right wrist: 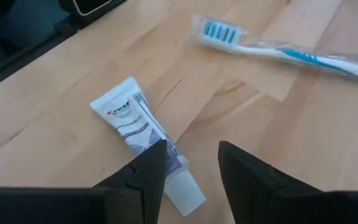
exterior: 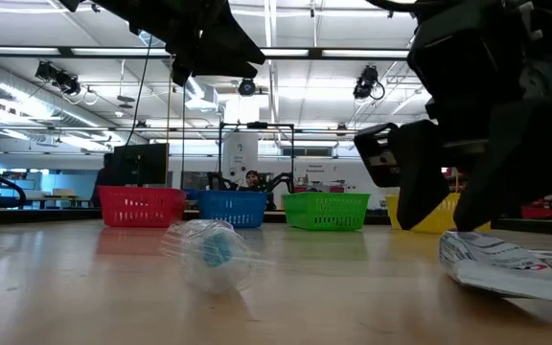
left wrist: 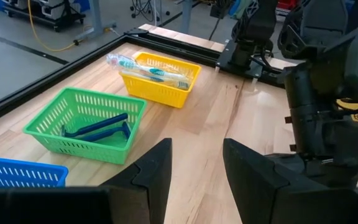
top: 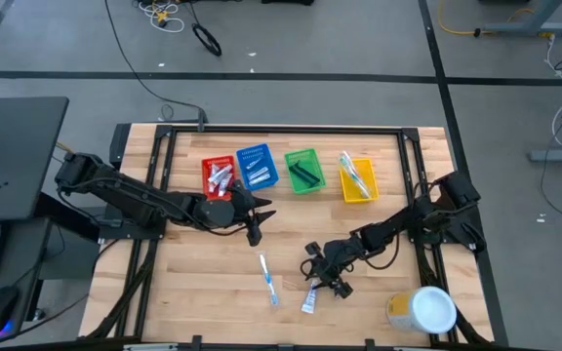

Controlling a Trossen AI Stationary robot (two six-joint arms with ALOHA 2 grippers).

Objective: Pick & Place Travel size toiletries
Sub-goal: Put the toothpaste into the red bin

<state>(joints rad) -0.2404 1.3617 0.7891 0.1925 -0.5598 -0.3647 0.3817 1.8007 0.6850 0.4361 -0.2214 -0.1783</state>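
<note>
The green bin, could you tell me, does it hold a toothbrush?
No, the green bin holds only dark blue razors; the toothbrushes lie in the yellow bin.

You've got a light wood-plank table [top: 213,273], perforated plastic baskets [left wrist: 82,124], glossy white toothpaste tube [right wrist: 143,140], clear-wrapped toothbrush [right wrist: 278,50].

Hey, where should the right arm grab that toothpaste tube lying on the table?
Grip the toothpaste tube across its flat printed body, just above the cap, coming straight down. It lies flat on the table with open wood on both sides, and the right tool, fingers open, hovers over its cap end.
</note>
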